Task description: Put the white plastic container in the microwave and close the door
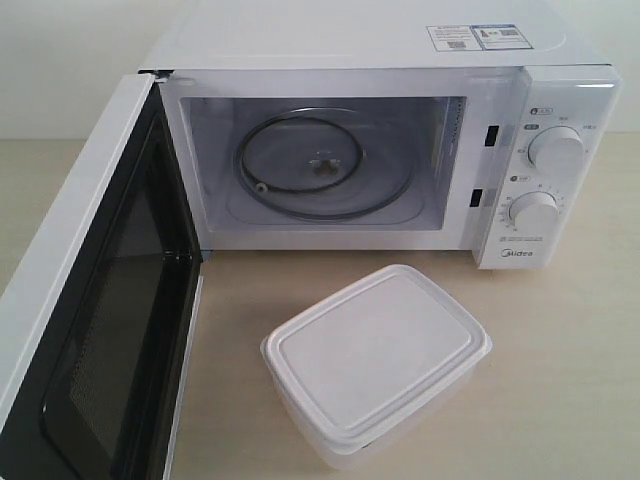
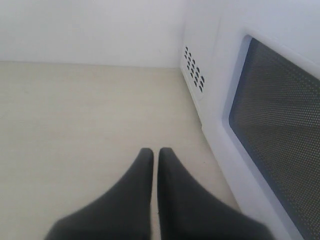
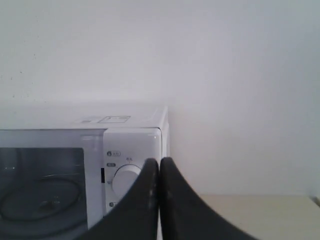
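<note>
The white plastic container [image 1: 378, 362], lid on, sits on the table in front of the microwave [image 1: 380, 150], left of its control panel. The microwave's cavity is empty apart from the glass turntable [image 1: 300, 166]. The door [image 1: 95, 300] is swung wide open at the left, black inner face showing. Neither gripper appears in the exterior view. My left gripper [image 2: 155, 152] is shut and empty, low over bare table beside the door's outer window [image 2: 280, 130]. My right gripper [image 3: 159, 162] is shut and empty, held in front of the upper dial [image 3: 125, 179].
Two round dials [image 1: 558, 150] sit on the microwave's right panel, stickers [image 1: 478, 37] on its top. A pale wall stands behind. Light table surface [image 1: 570, 340] runs right of the container and left of the door [image 2: 75, 125].
</note>
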Motion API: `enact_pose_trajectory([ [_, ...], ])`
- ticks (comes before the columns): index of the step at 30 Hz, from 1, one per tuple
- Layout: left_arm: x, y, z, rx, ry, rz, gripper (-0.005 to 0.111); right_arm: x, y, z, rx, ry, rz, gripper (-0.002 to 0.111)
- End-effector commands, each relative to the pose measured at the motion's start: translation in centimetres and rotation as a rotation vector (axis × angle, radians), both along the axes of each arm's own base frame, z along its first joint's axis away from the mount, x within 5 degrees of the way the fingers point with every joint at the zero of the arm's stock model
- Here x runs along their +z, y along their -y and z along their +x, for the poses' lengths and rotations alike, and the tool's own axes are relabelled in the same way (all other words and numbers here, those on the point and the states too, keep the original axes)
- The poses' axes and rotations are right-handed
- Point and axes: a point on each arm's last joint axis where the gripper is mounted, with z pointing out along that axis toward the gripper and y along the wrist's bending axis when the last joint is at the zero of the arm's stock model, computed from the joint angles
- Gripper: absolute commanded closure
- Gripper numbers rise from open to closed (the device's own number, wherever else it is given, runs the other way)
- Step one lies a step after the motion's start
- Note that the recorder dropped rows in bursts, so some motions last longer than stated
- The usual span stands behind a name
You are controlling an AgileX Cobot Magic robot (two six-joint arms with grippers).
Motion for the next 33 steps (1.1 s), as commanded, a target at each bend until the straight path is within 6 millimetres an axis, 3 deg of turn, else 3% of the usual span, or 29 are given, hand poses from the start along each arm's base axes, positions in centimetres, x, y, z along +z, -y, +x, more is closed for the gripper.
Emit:
enact_pose_trajectory([
  [1,-0.1,0.0,0.0,0.004,0.001,-0.001,0.102,3.2,0.1,-0.8,-0.015,0.088,-0.039,0.109],
  [5,-0.1,0.0,0.0,0.004,0.001,-0.001,0.102,5.1,0.0,0.2,-0.016,-0.065,-0.082,0.109],
  [10,-0.1,0.0,0.0,0.004,0.001,-0.001,0.102,5.9,-0.1,1.7,-0.015,-0.094,-0.080,0.109],
  [33,-0.1,0.0,0.0,0.004,0.001,-0.001,0.102,5.8,-0.2,2.8,0.004,-0.125,0.026,0.109],
])
